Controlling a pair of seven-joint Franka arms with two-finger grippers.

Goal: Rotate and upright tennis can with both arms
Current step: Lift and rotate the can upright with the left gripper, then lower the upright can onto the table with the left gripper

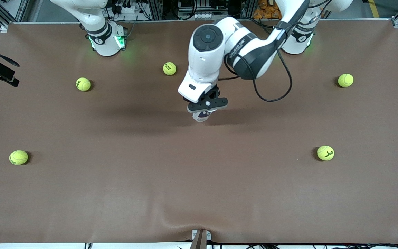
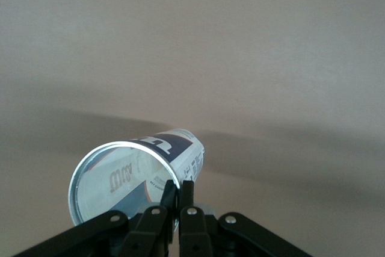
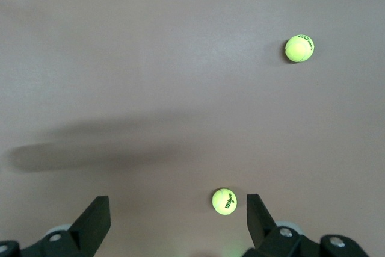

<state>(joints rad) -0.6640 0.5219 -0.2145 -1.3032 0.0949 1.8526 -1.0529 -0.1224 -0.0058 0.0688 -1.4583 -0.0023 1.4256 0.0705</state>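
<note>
Over the middle of the table (image 1: 116,193), left gripper (image 1: 204,110) pinched shut on the metallic rim of the tennis can (image 1: 200,117), fingertips (image 2: 186,189) nipping the rim's edge. Can carried clear of the brown mat, open mouth toward the wrist camera, label readable through the wall. Up high toward one side of the table, right gripper (image 3: 178,218) waiting, fingers spread wide, nothing between. Five tennis balls (image 1: 83,84) scattered toward the table's edges.

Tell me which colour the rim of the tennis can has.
Shiny silver metal; the tennis can rim shows best in the left wrist view.
</note>
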